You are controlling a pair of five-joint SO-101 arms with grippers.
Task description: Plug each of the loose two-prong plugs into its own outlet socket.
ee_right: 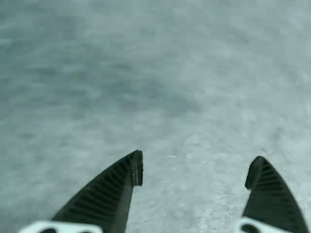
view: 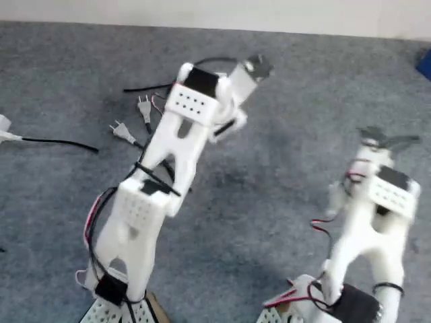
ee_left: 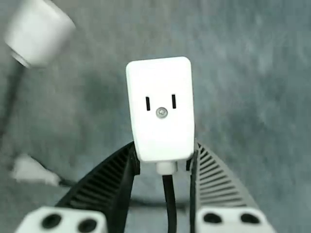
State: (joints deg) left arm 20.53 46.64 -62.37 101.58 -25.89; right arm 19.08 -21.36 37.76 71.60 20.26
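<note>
My left gripper (ee_left: 163,158) is shut on a white outlet socket (ee_left: 160,107). The socket's two slots face the camera and its black cord runs down between the fingers. In the high view the left gripper (view: 252,67) is held above the far middle of the carpet. Two loose two-prong plugs (view: 143,104) (view: 120,129) lie on black cords left of that arm. A second white socket body (ee_left: 39,31) and a white plug (ee_left: 29,170) lie on the carpet below. My right gripper (ee_right: 194,167) is open over bare carpet, and it stands at the right (view: 387,140).
Grey carpet (view: 283,168) covers the whole work area. A white connector (view: 3,129) with a black cord lies at the left edge. A blue object (view: 425,64) sits at the far right edge. Bare carpet lies between the two arms.
</note>
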